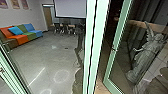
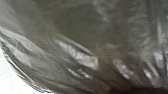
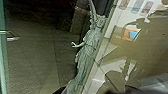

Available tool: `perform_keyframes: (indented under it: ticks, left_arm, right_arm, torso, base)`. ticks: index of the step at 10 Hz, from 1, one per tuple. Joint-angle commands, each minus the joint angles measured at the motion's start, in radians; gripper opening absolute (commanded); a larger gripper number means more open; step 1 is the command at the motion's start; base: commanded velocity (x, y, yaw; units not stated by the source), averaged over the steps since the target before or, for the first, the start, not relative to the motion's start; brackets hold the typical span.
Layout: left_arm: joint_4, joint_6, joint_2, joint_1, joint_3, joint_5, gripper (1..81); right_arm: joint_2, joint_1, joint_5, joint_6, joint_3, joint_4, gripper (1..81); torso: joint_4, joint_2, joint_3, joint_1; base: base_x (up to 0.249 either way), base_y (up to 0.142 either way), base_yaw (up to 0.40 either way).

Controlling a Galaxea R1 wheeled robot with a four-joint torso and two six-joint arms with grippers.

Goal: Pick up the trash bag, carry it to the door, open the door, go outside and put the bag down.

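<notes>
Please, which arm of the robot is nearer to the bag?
Left, it seems: the bag is close up before the left wrist. The right wrist faces toward the statue; its distance from the bag is unclear.

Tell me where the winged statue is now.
The winged statue is at the right of the head view, just right of the pale green door frame; the right wrist view shows it too.

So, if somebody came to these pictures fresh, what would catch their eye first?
Probably the grey winged statue at the head view's right, beyond a pale-green door frame. Next, the orange, green and blue sofa at that view's left. Then the shiny, crinkled grey-brown plastic trash bag across most of the left wrist view.
</notes>
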Motion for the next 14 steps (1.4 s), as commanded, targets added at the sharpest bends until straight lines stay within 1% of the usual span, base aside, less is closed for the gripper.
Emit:
perform_keyframes:
  ticks: [1,2,3,4,5,6,7,10,11,13,14]
  left_arm:
    - [-0.008,0.0,0.008,-0.031,0.004,0.079,1.0]
    - [-0.008,0.0,0.01,-0.031,0.004,0.079,1.0]
    - [-0.008,0.0,0.007,-0.031,0.004,0.079,1.0]
    - [-0.008,0.0,0.007,-0.031,0.004,0.079,1.0]
    - [-0.007,0.0,0.007,-0.031,0.004,0.079,1.0]
    - [-0.007,0.001,0.007,-0.031,0.004,0.077,1.0]
    - [-0.007,0.001,0.005,-0.031,0.004,0.077,1.0]
    - [-0.003,0.001,0.007,-0.032,0.005,0.074,1.0]
    - [-0.003,0.003,0.007,-0.034,0.008,0.07,1.0]
    - [-0.002,0.006,0.008,-0.037,0.008,0.068,1.0]
    - [0.0,0.007,0.008,-0.038,0.008,0.067,1.0]
  right_arm:
    - [-0.025,0.131,-0.047,0.003,-0.023,-0.015,81.1]
    - [0.001,0.103,-0.052,0.007,-0.023,0.016,81.1]
    - [-0.006,0.118,-0.065,-0.004,0.012,0.071,81.1]
    - [-0.008,0.109,-0.088,0.0,0.071,0.09,81.1]
    - [-0.011,0.097,-0.139,0.007,0.135,0.116,81.1]
    - [-0.014,0.098,-0.164,0.007,0.191,0.136,81.1]
    - [-0.031,0.115,-0.167,0.008,0.243,0.181,81.1]
    - [-0.087,0.151,-0.255,0.008,0.455,0.371,81.1]
    - [-0.121,0.143,-0.295,0.008,0.565,0.465,81.1]
    - [-0.208,0.073,-0.325,0.008,0.765,0.577,81.1]
    - [-0.242,0.015,-0.325,0.007,0.844,0.605,81.1]
  torso:
    - [0.0,0.0,0.0,0.0]
    - [0.0,0.0,0.0,0.0]
    - [0.0,0.0,0.0,0.0]
    - [0.0,0.0,0.0,0.0]
    - [0.0,0.0,0.0,0.0]
    - [0.0,0.0,0.0,0.0]
    - [0.0,0.0,0.0,0.0]
    - [0.0,0.0,0.0,0.0]
    - [0.0,0.0,0.0,0.0]
    - [0.0,0.0,0.0,0.0]
    - [0.0,0.0,0.0,0.0]
  base:
    - [0.0,0.0,0.0]
    - [0.0,0.0,0.0]
    - [0.0,0.0,0.0]
    - [0.0,0.0,0.0]
    - [0.0,0.0,0.0]
    - [0.0,0.0,0.0]
    - [0.0,0.0,0.0]
    - [0.0,0.0,0.0]
    - [0.0,0.0,0.0]
    - [0.0,0.0,0.0]
    - [0.0,0.0,0.0]
